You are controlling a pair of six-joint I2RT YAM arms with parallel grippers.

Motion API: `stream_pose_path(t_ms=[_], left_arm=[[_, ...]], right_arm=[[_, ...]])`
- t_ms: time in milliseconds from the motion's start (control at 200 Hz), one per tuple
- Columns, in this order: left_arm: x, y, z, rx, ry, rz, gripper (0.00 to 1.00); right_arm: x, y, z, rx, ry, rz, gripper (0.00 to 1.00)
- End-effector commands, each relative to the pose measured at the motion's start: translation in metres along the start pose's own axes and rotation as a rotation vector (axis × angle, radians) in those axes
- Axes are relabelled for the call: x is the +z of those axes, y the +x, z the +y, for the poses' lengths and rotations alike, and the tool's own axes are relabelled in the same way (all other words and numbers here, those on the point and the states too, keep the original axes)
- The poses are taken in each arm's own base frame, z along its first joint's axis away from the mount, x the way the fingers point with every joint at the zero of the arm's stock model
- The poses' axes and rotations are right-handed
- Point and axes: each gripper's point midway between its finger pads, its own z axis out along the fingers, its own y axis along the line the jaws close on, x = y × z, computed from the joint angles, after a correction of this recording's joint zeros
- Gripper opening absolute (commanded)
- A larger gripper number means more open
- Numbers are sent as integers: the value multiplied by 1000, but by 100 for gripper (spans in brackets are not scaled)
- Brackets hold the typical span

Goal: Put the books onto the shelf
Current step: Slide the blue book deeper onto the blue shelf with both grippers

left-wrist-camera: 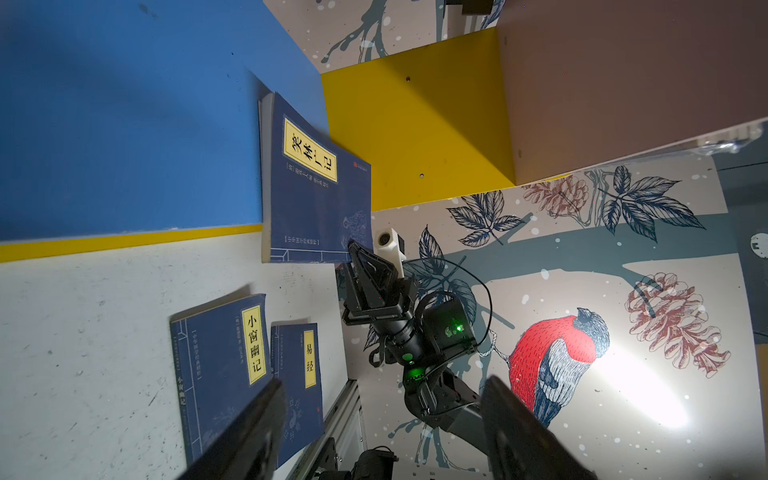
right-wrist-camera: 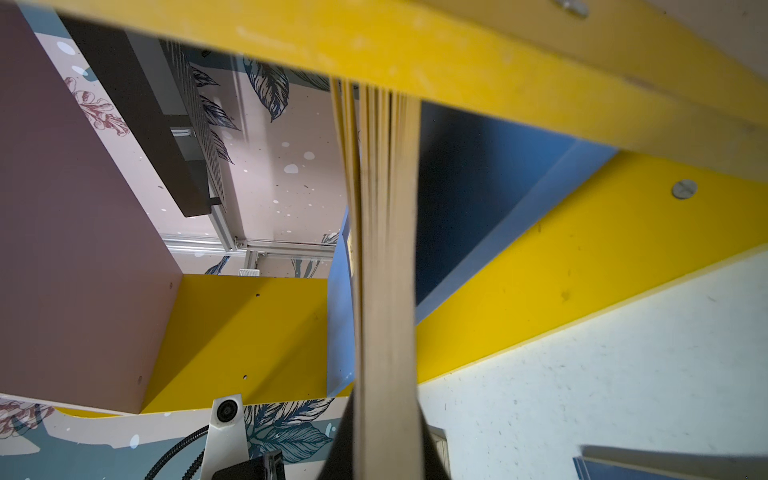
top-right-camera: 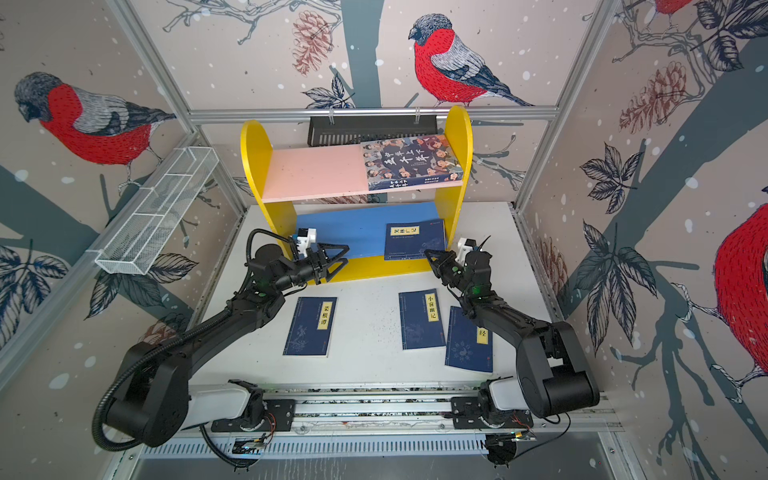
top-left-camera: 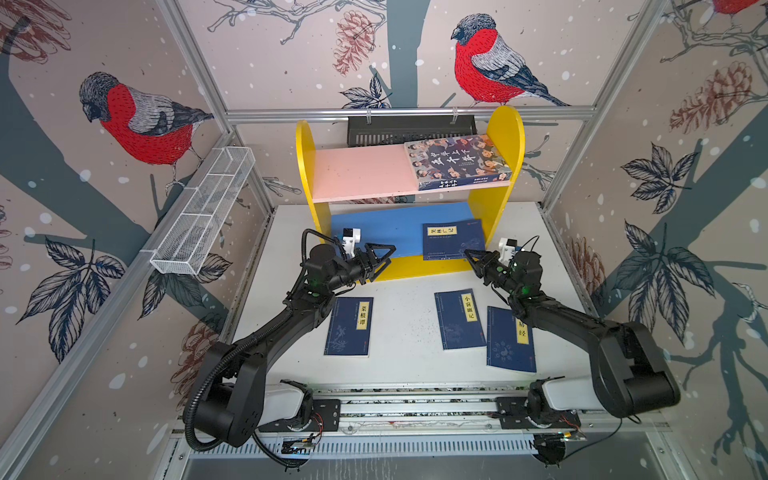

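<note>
The shelf (top-left-camera: 305,166) stands at the back of the table, with a pink upper board (top-left-camera: 361,172) and a blue lower board (top-left-camera: 374,228). A colourful book (top-left-camera: 457,162) lies flat at the pink board's right end. One navy book (top-left-camera: 453,241) rests on the blue board and overhangs its front edge. My right gripper (top-left-camera: 473,257) is shut on that book's near corner, and its page edge (right-wrist-camera: 386,291) runs between the jaws. Three navy books (top-left-camera: 349,326) (top-left-camera: 459,320) (top-left-camera: 511,340) lie flat on the table. My left gripper (top-left-camera: 390,254) hangs open and empty by the shelf's front left.
A white wire basket (top-left-camera: 203,212) is fixed along the left wall. A black slotted tray (top-left-camera: 411,129) hangs on the back rail behind the shelf. The arm bases sit on a metal rail (top-left-camera: 415,405) at the table's front edge.
</note>
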Motion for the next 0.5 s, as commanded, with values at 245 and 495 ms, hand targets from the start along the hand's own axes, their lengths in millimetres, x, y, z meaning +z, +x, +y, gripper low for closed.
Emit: stream_pose_path(t_ms=[245,495], left_arm=[[-7,-1,-10,39,35,-23,76],[-11,-1,-11,49,34,-35,77]], right_arm=[[10,-5,-4,10,-2,28,15],[9,-13,-13,24,21,4,19]])
